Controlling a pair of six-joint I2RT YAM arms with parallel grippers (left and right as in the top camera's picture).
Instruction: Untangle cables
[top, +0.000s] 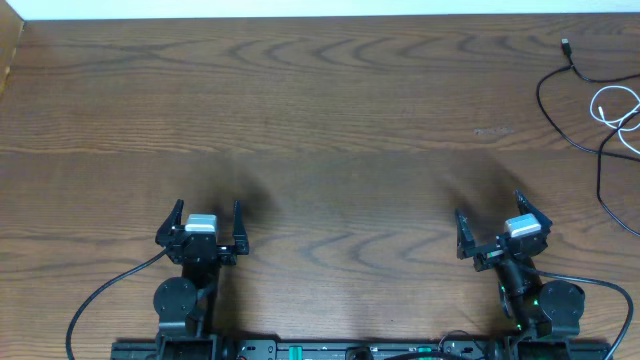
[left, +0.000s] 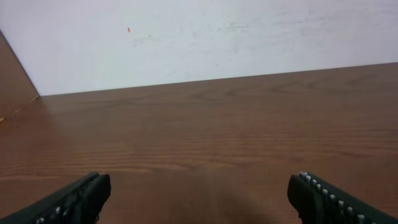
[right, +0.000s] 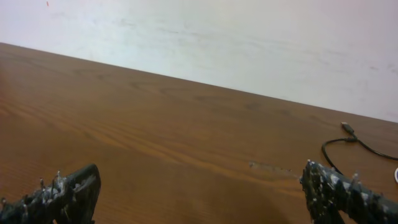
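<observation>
The cables lie tangled at the table's far right edge. A thin black cable (top: 548, 100) with a small plug end loops there, and a white cable (top: 610, 105) is coiled beside it. The right wrist view shows the black cable (right: 333, 144) and its plug at far right. My left gripper (top: 208, 222) is open and empty at the near left, far from the cables; it also shows in the left wrist view (left: 199, 196). My right gripper (top: 492, 225) is open and empty at the near right, well short of the cables; it also shows in the right wrist view (right: 199, 193).
The wooden table (top: 320, 120) is bare wood between the arms and the far edge. A white wall (left: 199, 37) stands behind it. Thick black arm cables (top: 100, 295) trail near the arm bases at the front edge.
</observation>
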